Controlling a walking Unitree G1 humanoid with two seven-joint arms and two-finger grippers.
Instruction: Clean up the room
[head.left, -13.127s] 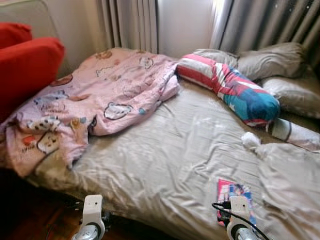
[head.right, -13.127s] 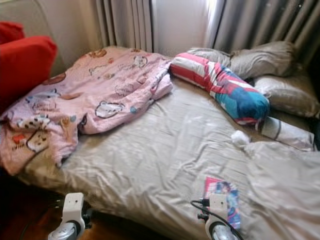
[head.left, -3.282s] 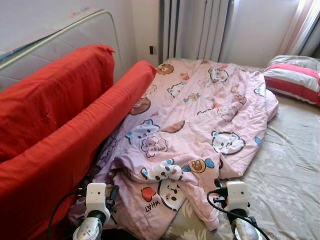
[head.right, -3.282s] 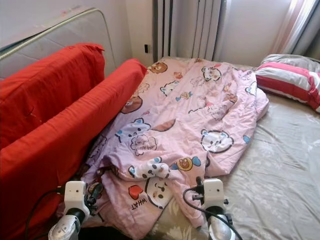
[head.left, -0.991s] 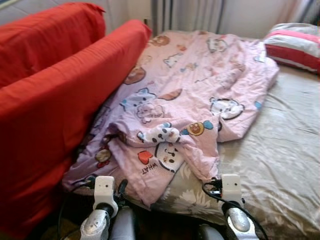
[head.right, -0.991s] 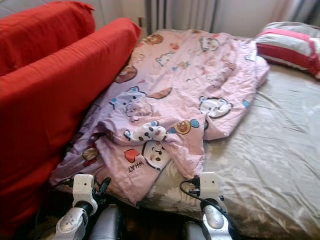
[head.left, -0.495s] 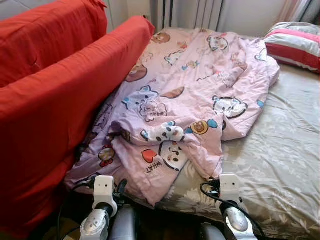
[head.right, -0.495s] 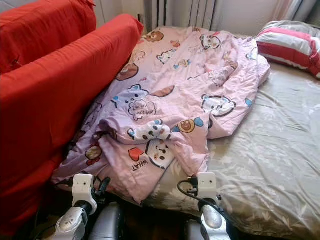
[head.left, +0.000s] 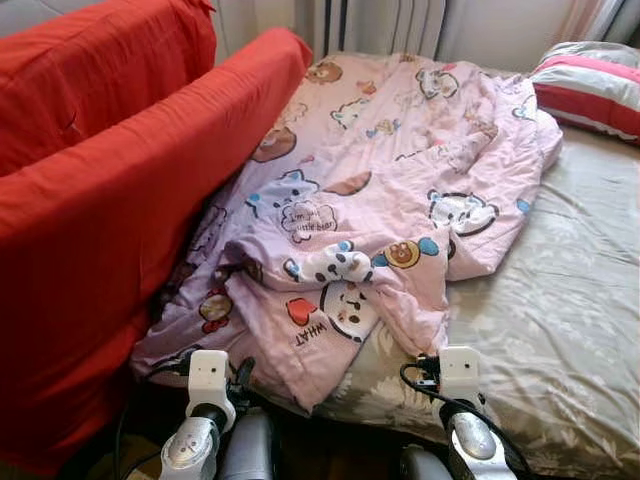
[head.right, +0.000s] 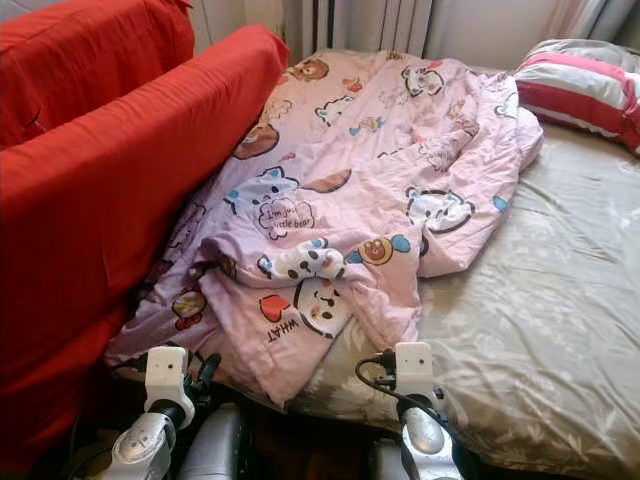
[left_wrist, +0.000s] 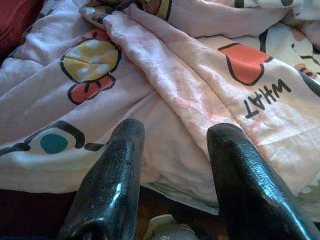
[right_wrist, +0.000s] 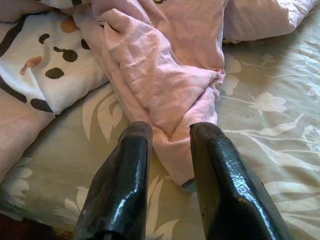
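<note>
Both end effectors, left & right, fingers apart at pink blanket edge

Left gripper has its two black fingers spread apart, pointed at the near edge of the pink cartoon-print quilt. Quilt is rumpled, with a thick fold running diagonally between the finger lines. Prints visible: a yellow and orange round shape, a red heart with upside-down "WHAT" text beside it, a teal dot. Red fabric in one corner. Dark gap below the quilt edge.
</note>
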